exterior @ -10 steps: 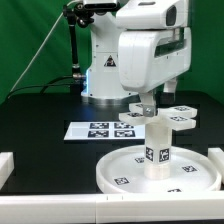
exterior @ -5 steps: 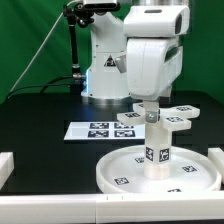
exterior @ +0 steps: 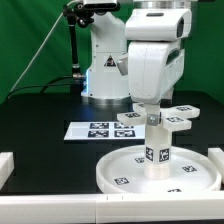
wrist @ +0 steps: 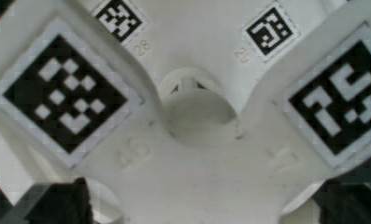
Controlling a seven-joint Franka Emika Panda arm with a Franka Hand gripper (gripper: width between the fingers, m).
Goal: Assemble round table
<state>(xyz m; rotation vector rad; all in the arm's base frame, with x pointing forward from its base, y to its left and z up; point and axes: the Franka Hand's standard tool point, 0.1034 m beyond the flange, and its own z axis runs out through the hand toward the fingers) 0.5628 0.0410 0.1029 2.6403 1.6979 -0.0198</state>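
The large round disc (exterior: 112, 172) lies flat at the front of the table. The short cylinder leg (exterior: 157, 150) stands upright at its centre. The cross-shaped base (exterior: 172, 117) sits on top of the leg, tags facing up. My gripper (exterior: 150, 108) comes straight down on the cross and is wide open around it. In the wrist view the cross-shaped base (wrist: 200, 110) fills the frame, with the leg below showing between two arms in the middle. My gripper (wrist: 200, 208) is open around it, with a dark fingertip (wrist: 54, 205) at each side.
The marker board (exterior: 98, 130) lies on the black table behind the disc, toward the exterior view's left. White blocks stand at the front left (exterior: 5, 165) and front right (exterior: 217, 156) edges. The robot's pedestal (exterior: 100, 75) stands at the back.
The hand has come down slightly and turned about its vertical axis. The cross-shaped base stays on the leg top.
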